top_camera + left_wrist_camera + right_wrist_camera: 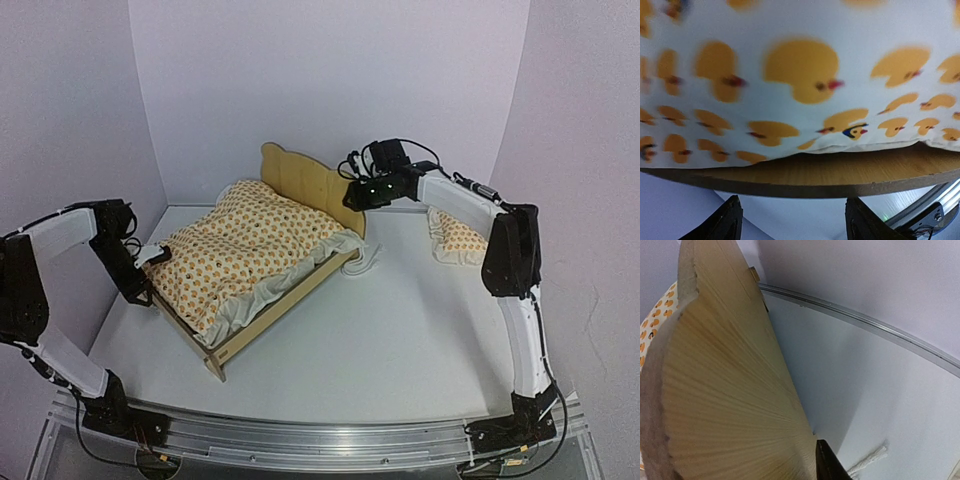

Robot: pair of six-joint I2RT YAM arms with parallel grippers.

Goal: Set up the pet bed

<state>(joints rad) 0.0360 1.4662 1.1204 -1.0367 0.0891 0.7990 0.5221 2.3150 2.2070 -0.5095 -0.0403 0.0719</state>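
Note:
The pet bed (300, 178), a light plywood frame with a scalloped headboard, stands slantwise on the table's left half. A duck-patterned mattress cushion (250, 245) with a white ruffle lies on it. My left gripper (152, 257) is at the bed's foot end, open. In the left wrist view the gripper (797, 220) sits just short of the footboard (805, 175), with the board's edge between its fingers and the cushion (800, 75) above. My right gripper (358, 197) straddles the headboard's right edge. One finger (827, 465) lies flat against the headboard (730, 390). The other finger is hidden behind it.
A small matching pillow (458, 240) lies at the back right, behind the right arm. A white rope piece (365, 262) lies on the table by the bed's right corner and also shows as rope (867, 460) below the right wrist. Walls close off the back and both sides.

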